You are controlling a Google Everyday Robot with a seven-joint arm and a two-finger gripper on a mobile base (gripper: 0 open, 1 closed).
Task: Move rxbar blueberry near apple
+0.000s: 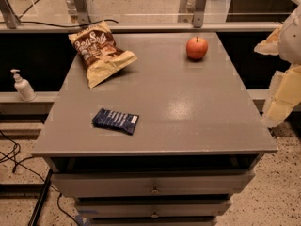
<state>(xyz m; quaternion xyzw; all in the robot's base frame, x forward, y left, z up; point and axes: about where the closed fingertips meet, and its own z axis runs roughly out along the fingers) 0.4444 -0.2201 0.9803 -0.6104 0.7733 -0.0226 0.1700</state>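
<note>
The rxbar blueberry (115, 120), a flat dark navy-blue bar, lies near the front left of the grey table (188, 126). The apple (197, 47), round and red-orange, sits at the back right of the table. My gripper (281, 98) shows as pale cream parts at the right edge of the view, beside the table's right side. It is far from the bar and holds nothing that I can see.
A tan and brown chip bag (99, 51) lies at the back left of the table. Drawers (153, 186) are under the tabletop. A soap pump bottle (21, 85) stands on a ledge to the left. Cables run along the floor at the left.
</note>
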